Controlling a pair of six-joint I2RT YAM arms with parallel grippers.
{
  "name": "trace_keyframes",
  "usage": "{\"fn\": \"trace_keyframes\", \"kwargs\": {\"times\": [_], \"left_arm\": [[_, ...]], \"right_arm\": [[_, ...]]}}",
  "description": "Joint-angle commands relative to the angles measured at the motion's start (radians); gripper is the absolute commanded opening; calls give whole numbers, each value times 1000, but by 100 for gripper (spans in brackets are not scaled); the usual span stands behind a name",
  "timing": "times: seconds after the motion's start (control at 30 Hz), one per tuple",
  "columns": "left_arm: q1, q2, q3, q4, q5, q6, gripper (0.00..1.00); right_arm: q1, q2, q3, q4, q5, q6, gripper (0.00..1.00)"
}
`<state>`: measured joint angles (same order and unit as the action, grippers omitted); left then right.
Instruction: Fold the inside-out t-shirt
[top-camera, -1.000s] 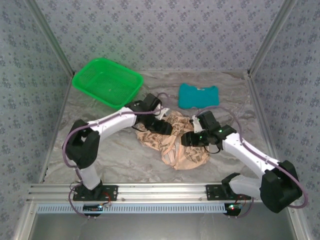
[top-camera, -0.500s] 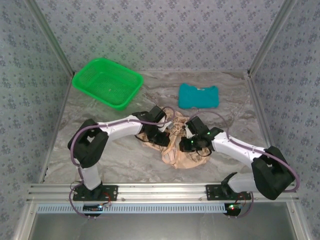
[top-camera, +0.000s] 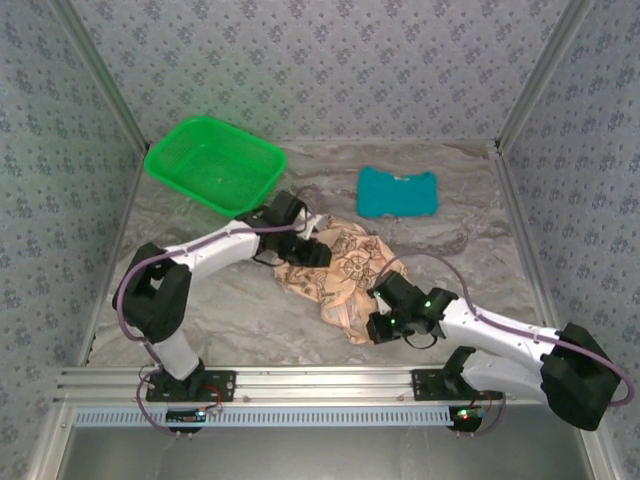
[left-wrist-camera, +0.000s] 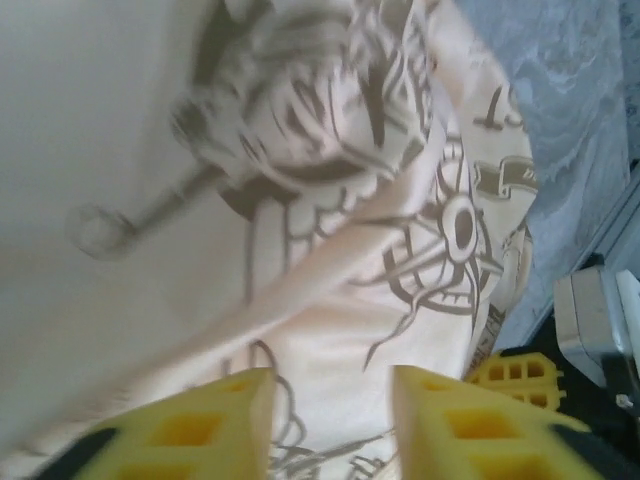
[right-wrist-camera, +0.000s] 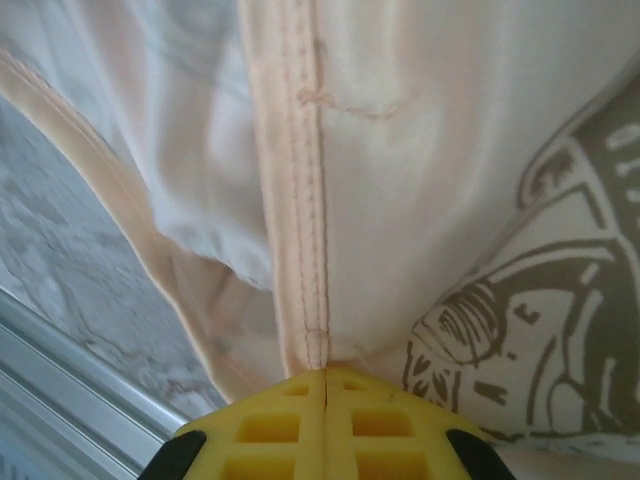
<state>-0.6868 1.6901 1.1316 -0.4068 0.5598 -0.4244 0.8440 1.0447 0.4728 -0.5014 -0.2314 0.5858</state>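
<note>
While the right pincer (right-wrist-camera: 326, 378) pinched a seam of the inside-out t-shirt (top-camera: 345, 272), bunched in the middle of the worktop (top-camera: 225, 305), the left pincer (left-wrist-camera: 330, 388) stood open; pulling from one side alone might bunch it worse.

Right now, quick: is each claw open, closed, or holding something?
Left claw: open, fingers apart over the t-shirt.
Right claw: closed, pinching a stitched seam of the t-shirt.
</note>
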Motion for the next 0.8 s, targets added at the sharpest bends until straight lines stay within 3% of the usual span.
{"fn": "trace_keyframes", "kwargs": {"times": [0.0, 0.1, 0.17, 0.27, 0.5, 0.57, 0.6, 0.77], "left_arm": [[-88, -38, -35, -21, -1, 53, 44], [-139, -42, -79, -12, -20, 57, 47], [-155, -55, -111, 10, -33, 46, 50], [-173, -80, -154, 33, -85, 55, 54], [-208, -55, -202, 55, -215, 42, 55], [-211, -48, -212, 74, -242, 23, 53], [-211, -42, -213, 77, -260, 15, 50], [-210, -46, -179, 53, -290, 20, 8]], "right_arm": [[-13, -87, 21, -73, 23, 33, 13], [-110, -136, 102, -176, 36, -53, 34], [-163, -130, 138, -165, 16, -90, 41], [-161, -68, 156, -104, 11, -106, 45], [-6, 122, 174, 10, 195, -42, 46], [14, 168, 174, 27, 255, -20, 41], [18, 186, 174, 30, 290, -6, 32], [-6, 161, 183, 1, 400, 35, 4]]}}
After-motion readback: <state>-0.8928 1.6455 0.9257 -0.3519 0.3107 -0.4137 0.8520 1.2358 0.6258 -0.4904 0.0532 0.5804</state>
